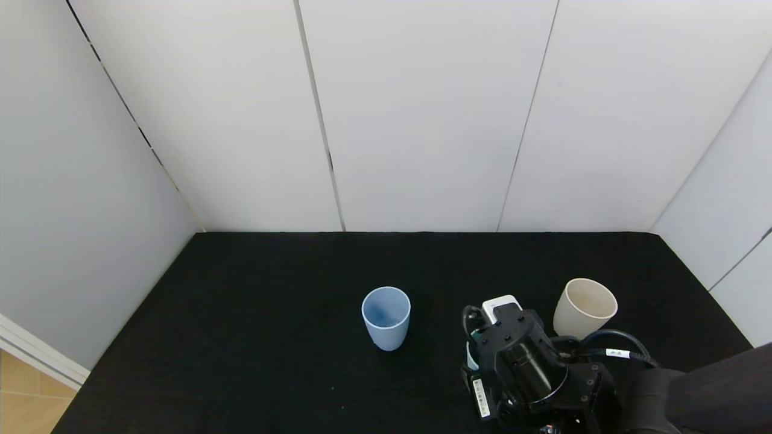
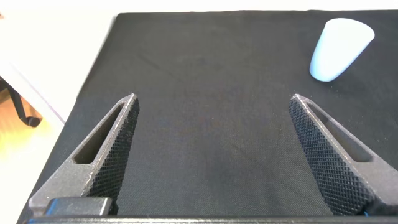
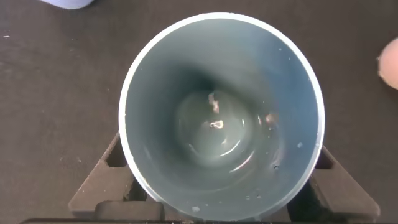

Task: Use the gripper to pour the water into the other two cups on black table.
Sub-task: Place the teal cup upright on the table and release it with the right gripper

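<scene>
My right gripper [image 1: 482, 345] is raised above the black table [image 1: 271, 337] at the front right, between the two cups. In the right wrist view it [image 3: 221, 148] is shut on a teal-green tumbler [image 3: 161, 81], one finger [image 3: 102, 180] on each side. The tumbler is upright, and a little clear water [image 3: 214, 134] glints at its bottom. The light blue cup [image 1: 386, 316] stands upright to the gripper's left. The cream-beige cup [image 1: 584, 307] stands close on its right. My left gripper [image 2: 214, 98] is open and empty over bare table, with the blue cup [image 2: 339, 50] farther off.
White panel walls [image 1: 422, 120] enclose the table at the back and on both sides. The table's left edge [image 2: 93, 74] shows in the left wrist view, with floor beyond it.
</scene>
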You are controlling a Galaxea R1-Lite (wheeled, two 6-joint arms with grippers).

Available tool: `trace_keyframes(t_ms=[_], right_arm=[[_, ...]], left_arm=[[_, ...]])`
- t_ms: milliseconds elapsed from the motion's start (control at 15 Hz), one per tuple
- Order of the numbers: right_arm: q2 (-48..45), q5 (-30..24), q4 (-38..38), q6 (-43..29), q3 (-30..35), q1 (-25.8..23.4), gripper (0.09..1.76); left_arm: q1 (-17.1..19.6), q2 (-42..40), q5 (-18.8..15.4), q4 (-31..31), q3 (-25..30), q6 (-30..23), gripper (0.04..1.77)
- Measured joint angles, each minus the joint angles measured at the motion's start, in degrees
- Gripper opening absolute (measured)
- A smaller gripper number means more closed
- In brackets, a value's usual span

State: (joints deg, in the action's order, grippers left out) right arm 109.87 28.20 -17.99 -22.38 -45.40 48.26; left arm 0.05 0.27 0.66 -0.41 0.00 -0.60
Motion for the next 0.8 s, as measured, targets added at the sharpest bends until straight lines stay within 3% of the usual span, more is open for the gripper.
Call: trace_keyframes(t_ms=[800], right_arm=[[3.7, 2.3, 0.0, -0.2, -0.2, 0.8, 1.19]], left_arm=[[0.0, 0.0, 0.0, 0.0, 0.0, 0.0, 1.72]])
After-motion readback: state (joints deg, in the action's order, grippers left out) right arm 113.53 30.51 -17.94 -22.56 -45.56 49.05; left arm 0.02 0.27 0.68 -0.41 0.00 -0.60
